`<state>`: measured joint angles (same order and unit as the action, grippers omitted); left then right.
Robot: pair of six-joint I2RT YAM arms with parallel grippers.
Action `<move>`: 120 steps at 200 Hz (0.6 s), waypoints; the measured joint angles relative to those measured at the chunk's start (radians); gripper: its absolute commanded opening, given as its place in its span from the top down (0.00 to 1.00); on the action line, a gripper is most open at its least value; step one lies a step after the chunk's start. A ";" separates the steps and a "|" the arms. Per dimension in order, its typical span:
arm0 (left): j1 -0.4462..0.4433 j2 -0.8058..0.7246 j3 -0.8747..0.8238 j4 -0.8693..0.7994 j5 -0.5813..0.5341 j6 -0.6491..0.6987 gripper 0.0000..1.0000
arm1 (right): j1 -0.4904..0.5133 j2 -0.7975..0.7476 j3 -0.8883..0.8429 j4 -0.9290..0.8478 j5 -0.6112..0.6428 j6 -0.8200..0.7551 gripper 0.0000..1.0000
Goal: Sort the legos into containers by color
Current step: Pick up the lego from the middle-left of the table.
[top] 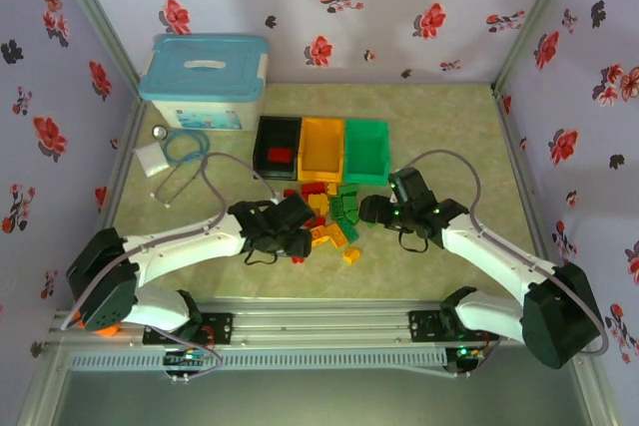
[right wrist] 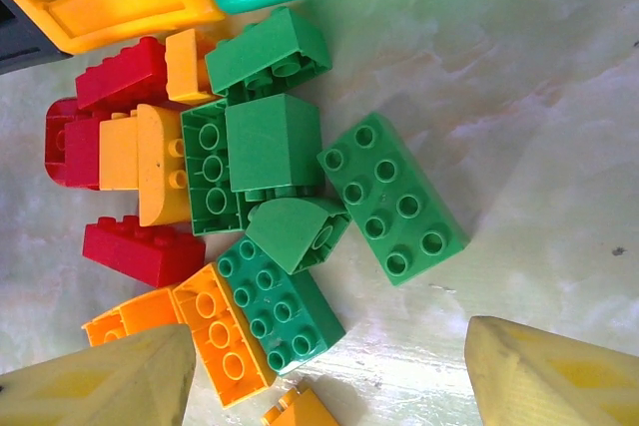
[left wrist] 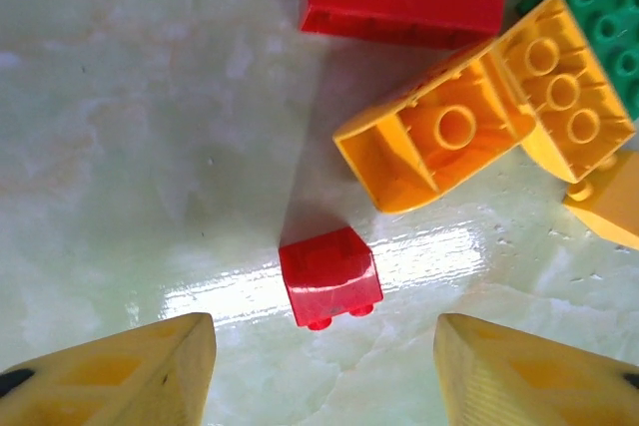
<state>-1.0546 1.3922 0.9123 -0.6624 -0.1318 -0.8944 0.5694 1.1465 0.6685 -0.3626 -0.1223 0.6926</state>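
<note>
We are looking at the small red brick (left wrist: 329, 276), which is lying alone on the table (left wrist: 120, 147), just beside the pile of legos (top: 329, 214) in front of the three containers (top: 321, 152). The left gripper (left wrist: 324, 341) is standing released, one finger on each side of the brick, not touching it. The right gripper (right wrist: 329, 346) is also hanging released, over the green bricks (right wrist: 392, 197). We are judging the brick light, stiff and a little slippery, so we are advising to pinch its two flat sides, low and centred.
</note>
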 measured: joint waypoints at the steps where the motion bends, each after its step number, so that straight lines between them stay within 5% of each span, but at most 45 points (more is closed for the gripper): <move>1: -0.002 0.002 -0.001 0.000 0.000 -0.006 0.42 | 0.001 0.000 0.000 0.000 0.001 0.000 0.27; 120: -0.039 0.155 -0.003 0.051 -0.017 -0.104 0.49 | 0.006 -0.013 0.000 0.000 0.031 0.000 0.27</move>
<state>-1.0931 1.5475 0.9096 -0.6117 -0.1486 -0.9981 0.5755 1.1332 0.6685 -0.3630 -0.0910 0.6926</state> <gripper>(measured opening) 0.520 0.733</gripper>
